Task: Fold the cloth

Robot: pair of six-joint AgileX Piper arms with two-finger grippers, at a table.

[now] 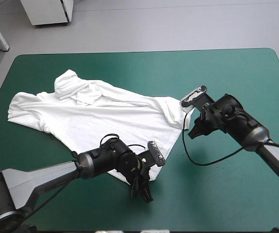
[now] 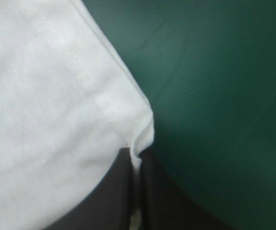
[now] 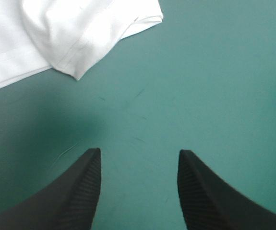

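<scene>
On the teal-green cover (image 1: 236, 194), T-shirt (image 1: 105, 114) spread, left jaws pinching its corner (image 2: 145, 127), clear only from wrist, right jaws spread.

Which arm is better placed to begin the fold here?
Left. The left gripper is shut on a corner of the T-shirt; the right gripper stands open over bare teal-green cover, the shirt's edge ahead of it.

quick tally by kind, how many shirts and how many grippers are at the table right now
T-shirt: 1, white, spread on the teal-green cover
Grippers: 2, the left gripper shut on the T-shirt's near corner, the right gripper open over bare cover beside the shirt
Total: 3
</scene>
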